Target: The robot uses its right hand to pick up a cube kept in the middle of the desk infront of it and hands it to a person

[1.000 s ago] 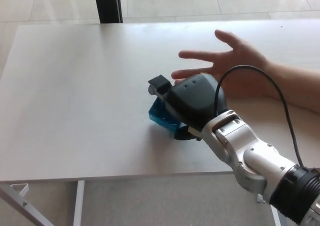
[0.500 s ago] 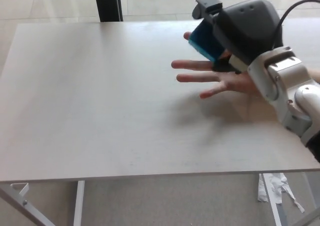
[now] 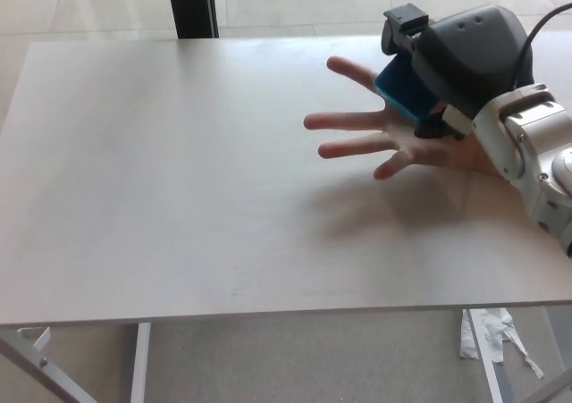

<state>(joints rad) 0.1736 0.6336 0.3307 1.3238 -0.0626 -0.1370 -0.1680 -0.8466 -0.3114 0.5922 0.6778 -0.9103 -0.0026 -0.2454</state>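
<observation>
So I've got the right hand (image 3: pixel 456 59) closed on the blue cube (image 3: pixel 400 88) at upper right, over the person's open palm (image 3: pixel 420 139) — looks light, rigid, slick-sided, so flat faces it is.

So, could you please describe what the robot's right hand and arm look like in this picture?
The right hand has a rounded dark grey shell with small dimples and black fingers. Behind it sits a silver metal wrist and forearm with round joint caps. A thin black cable loops from the hand towards the picture's right edge.
</observation>
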